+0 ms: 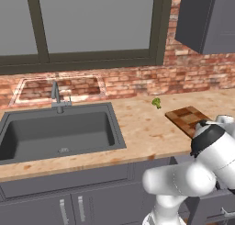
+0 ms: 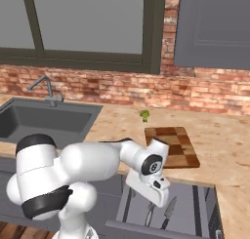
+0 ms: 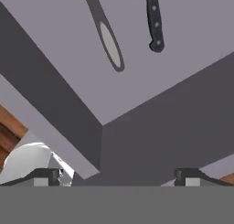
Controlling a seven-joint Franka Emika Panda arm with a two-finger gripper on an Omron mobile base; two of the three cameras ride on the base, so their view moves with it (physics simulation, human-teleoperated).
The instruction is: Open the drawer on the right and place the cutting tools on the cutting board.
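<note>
drawer (image 2: pixel 195 209) stands pulled out below the counter edge, the gripper (image 3: pixel 117 177) hanging over its near corner with fingers spread wide and nothing between them. hand view shows two tools on the grey floor: a slim grey one (image 3: pixel 109 35) and a black-handled knife (image 3: pixel 154 22), apart. right base view adds the cutting board (image 2: pixel 173 145) above, broccoli (image 2: pixel 145 115) beyond it.
</note>
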